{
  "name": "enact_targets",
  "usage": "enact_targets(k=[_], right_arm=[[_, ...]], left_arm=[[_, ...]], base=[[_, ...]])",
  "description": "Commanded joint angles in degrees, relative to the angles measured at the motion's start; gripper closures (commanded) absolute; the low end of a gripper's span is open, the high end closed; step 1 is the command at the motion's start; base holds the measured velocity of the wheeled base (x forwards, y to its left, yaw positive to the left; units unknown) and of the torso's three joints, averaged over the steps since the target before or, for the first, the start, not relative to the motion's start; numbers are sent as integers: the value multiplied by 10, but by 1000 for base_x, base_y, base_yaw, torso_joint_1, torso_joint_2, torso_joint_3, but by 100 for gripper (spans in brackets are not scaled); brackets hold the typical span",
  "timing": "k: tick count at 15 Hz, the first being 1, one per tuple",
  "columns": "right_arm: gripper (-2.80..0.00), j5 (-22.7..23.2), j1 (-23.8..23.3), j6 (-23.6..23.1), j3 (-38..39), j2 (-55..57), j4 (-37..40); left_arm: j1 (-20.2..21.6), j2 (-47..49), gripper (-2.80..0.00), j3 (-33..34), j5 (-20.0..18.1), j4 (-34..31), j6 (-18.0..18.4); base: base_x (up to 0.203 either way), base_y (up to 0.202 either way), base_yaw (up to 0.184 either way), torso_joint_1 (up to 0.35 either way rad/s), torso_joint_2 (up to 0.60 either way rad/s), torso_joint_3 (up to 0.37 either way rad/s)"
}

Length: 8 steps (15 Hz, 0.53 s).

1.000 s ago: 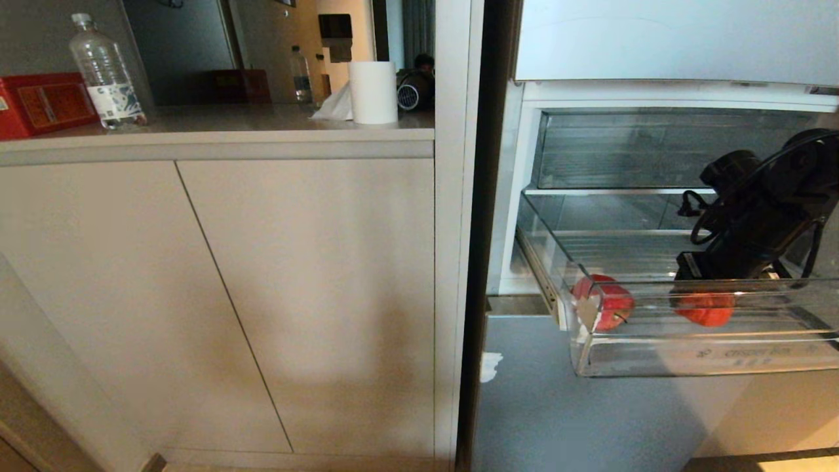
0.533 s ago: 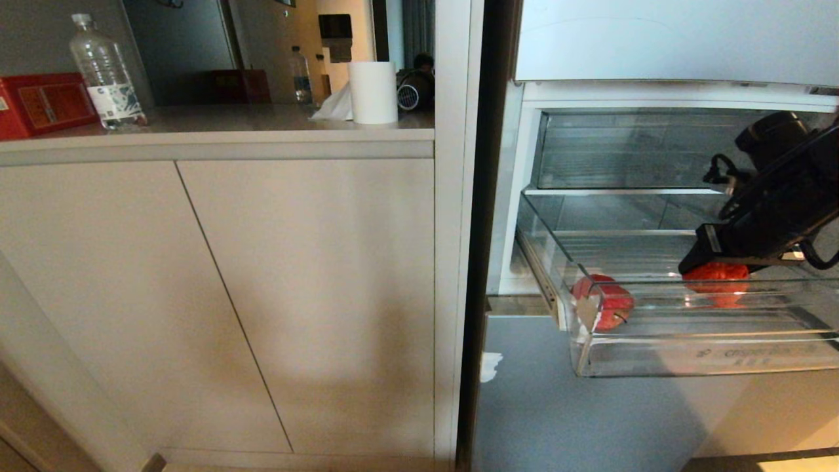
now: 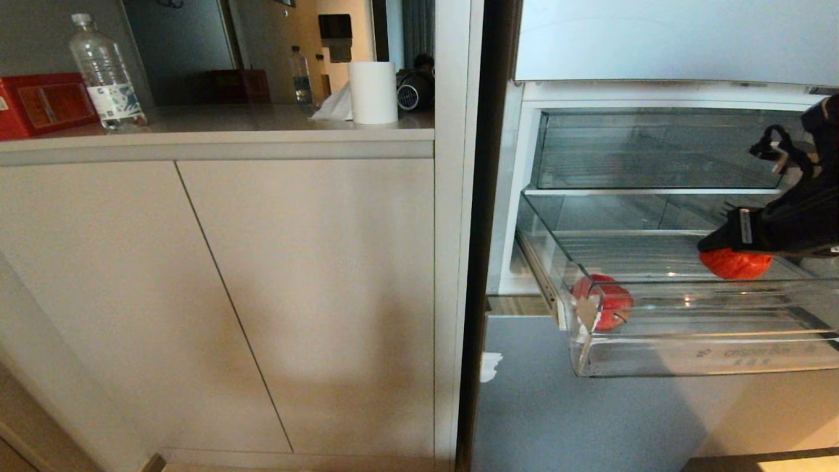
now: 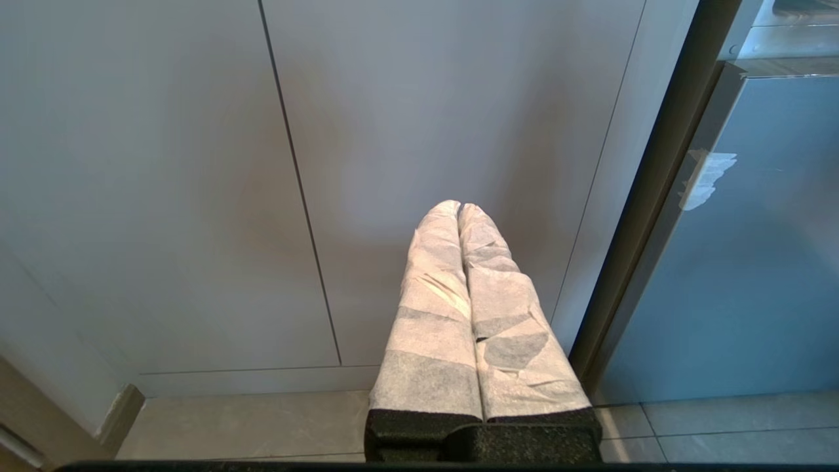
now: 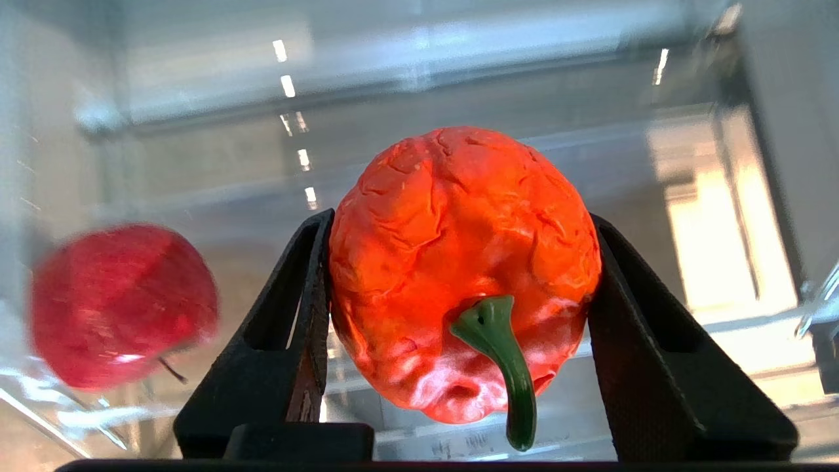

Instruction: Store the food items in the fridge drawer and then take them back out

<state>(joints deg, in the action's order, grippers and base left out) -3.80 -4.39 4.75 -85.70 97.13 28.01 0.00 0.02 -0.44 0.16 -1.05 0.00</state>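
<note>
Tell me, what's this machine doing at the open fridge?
Its right pincer grips a wrinkled red pepper and holds it above the clear pulled-out drawer, near the right side. A red apple lies in the drawer's left front corner. It looks like the pepper is being taken out. The left pincer is shut and idle, down by the cupboard doors.

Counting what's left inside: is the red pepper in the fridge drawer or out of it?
Out. The right gripper holds the red pepper above the fridge drawer rim; the apple lies inside.
</note>
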Motion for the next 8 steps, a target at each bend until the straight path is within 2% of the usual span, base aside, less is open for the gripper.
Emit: enact_targets(k=[1,4,8], right_arm=[[0,1,-2,2,88,-76,-103],[0,1,-6,3,171,-170,-207],[0,16,-8,3,234,-338,-230]], left_arm=[[0,-1,0,0,0,0,0],[0,-1,0,0,0,0,0],[0,-1,0,0,-1,0,0]], base=[[0,0,0,0,0,0],[0,0,0,0,0,0],[0,0,0,0,0,0]])
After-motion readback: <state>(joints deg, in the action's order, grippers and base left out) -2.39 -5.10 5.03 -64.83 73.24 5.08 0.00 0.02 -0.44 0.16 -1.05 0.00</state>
